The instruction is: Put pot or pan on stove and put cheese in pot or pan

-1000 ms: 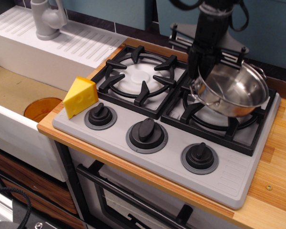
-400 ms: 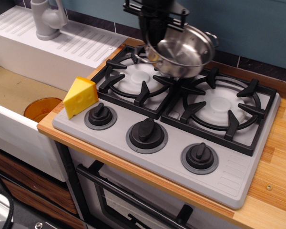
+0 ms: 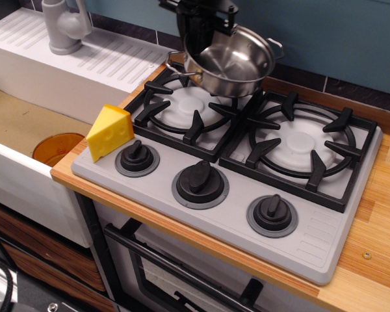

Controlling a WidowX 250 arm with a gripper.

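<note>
My gripper [image 3: 196, 40] clamped on pot [image 3: 233, 60] rim, tilted above far stove [image 3: 234, 162]; cheese [image 3: 109, 132] near-left.

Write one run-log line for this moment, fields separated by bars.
phase: carrying pot | gripper: shut on pot rim | pot: tilted, above stove | cheese: stove's left corner, untouched

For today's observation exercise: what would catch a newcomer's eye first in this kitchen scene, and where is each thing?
The shiny steel pot hangs tilted in the black end effector above the stove's back left grate. The yellow cheese sits at the stove's front left corner, by an orange dish in the sink.
</note>
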